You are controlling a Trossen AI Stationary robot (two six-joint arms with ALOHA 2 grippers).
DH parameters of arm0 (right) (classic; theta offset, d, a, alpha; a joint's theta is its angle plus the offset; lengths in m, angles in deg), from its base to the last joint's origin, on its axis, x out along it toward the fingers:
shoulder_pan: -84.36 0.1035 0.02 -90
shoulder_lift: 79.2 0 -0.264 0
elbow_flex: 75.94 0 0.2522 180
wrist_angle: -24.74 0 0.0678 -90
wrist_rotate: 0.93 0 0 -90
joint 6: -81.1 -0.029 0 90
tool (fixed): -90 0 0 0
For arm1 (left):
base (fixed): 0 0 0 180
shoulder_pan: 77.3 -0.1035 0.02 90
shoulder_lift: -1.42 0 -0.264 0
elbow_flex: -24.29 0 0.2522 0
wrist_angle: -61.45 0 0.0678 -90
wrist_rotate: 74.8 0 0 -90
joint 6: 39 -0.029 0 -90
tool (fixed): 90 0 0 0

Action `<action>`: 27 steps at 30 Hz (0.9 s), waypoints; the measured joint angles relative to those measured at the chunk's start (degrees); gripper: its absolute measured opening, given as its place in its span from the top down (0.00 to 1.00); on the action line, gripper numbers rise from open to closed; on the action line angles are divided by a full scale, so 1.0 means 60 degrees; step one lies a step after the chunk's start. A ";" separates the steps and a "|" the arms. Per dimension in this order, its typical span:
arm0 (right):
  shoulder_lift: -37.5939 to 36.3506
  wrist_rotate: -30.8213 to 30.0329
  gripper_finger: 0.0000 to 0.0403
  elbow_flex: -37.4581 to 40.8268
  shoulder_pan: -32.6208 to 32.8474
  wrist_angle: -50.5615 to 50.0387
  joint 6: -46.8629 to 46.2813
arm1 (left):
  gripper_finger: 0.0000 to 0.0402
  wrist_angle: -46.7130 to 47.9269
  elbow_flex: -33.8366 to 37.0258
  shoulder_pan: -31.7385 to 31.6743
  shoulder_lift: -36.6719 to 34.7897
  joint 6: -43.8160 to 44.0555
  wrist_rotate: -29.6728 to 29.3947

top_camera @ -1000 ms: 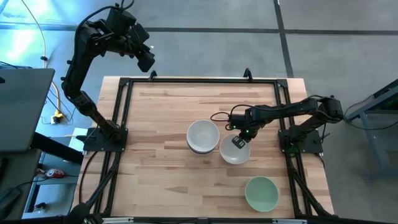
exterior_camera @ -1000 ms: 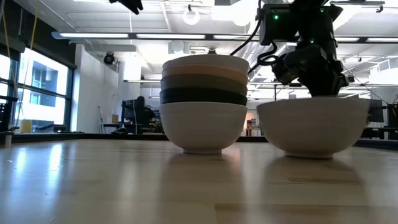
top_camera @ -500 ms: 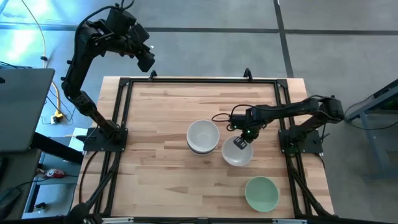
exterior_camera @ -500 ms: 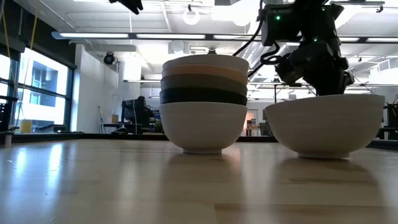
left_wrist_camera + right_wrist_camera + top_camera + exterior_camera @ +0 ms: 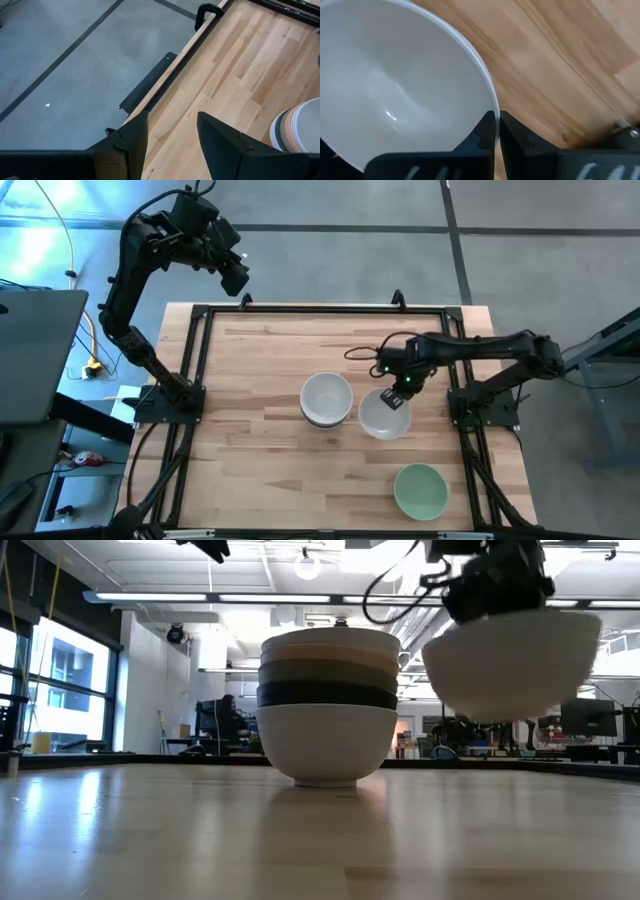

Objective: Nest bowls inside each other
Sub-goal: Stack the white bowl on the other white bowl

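Your right pincer is clenched on the rim of a white bowl, one finger inside the wall and one outside, and in the low view the bowl hangs clear of the surface, tipped a little. Judge it as stiff, smooth and probably glazed: it will not give under the fingers, so the thin rim is the only real hold, and a slick one. A grip at one edge leaves the weight hanging off to the side, so expect it to swing or slip if you move sharply. It looks light enough for one pincer, but it could chip if it knocks another bowl.

Just beside the held bowl stands the stack: a white bowl at the bottom, then black, olive-grey and peach-orange, with a white one showing on top from above. It sits close enough that the held bowl nearly touches it in the high view. Carry yours over the stack's mouth, level it and let it down gently.

Farther from the right pincer, on the side away from the stack, a pale green bowl rests alone on the surface; take that one by the rim too.

Well apart from all of this, your left pincer waits released, raised near the far corner of the surface.
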 joint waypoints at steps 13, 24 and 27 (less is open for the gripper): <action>-0.0036 -0.0027 1.00 -0.3525 -0.0924 -0.2957 0.0230 | 0.61 0.0000 0.0000 0.0000 0.0000 -0.0102 0.0033; 0.0671 0.0473 1.00 -0.5347 -0.1276 -0.3011 0.0053 | 0.61 0.0004 0.0000 0.0000 0.0000 -0.0175 0.0029; 0.1259 0.0562 1.00 -0.5776 -0.1258 -0.3016 0.0311 | 0.61 0.0027 0.0000 0.0000 0.0000 -0.0175 0.0031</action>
